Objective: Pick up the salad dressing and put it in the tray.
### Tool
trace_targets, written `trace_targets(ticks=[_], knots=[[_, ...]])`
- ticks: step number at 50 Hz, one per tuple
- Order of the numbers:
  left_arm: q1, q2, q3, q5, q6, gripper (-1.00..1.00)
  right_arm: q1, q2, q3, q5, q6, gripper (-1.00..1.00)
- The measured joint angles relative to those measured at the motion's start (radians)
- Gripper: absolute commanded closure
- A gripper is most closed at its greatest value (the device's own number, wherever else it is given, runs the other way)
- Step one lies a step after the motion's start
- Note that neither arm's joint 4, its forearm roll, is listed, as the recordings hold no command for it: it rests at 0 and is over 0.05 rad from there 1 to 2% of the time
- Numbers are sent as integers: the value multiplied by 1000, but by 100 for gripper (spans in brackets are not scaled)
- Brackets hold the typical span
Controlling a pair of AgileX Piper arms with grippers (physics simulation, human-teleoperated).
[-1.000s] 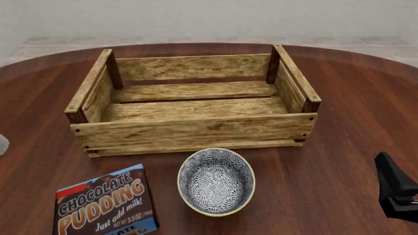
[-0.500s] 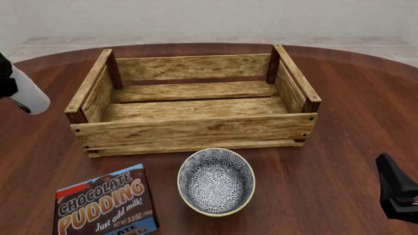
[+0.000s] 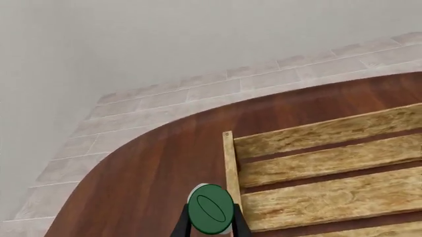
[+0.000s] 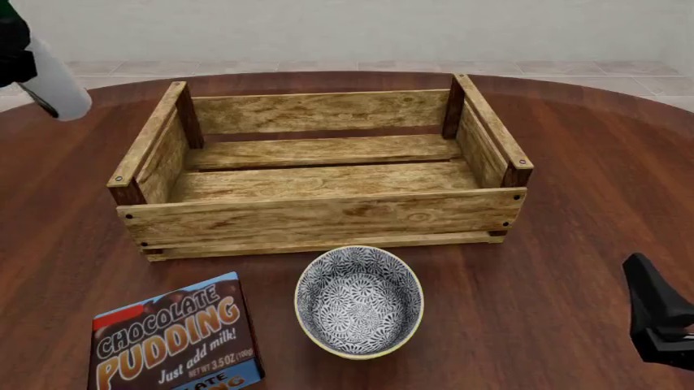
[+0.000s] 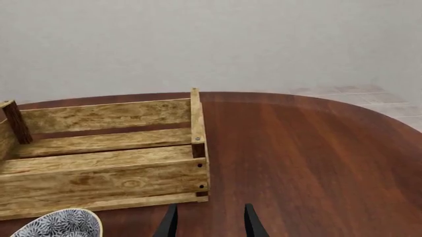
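One salad dressing point(image 4: 54, 85) clamped in left pincer point(image 3: 209, 228), tilted, base toward tray point(image 4: 325, 213); right pincer point(image 5: 207, 222) apart.

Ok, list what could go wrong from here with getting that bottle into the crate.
1. The salad dressing hangs tilted in the left tool, held near its top by the green cap; it might slip or swing on the way over.
2. It is outside the tray's left wall; a low path could clip that rim.
3. Released tilted, the slim bottle would likely topple on the slats.
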Motion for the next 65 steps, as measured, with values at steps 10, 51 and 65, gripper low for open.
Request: trace_targets(ticks=[10, 51, 65], knots=[[-38, 44, -85, 8, 14, 100, 0, 3, 0, -3, 1, -100], [-310, 338, -329, 12, -47, 100, -13, -26, -1, 21, 8, -100], [-376, 465, -414, 20, -82, 100, -16, -39, -1, 30, 11, -100]])
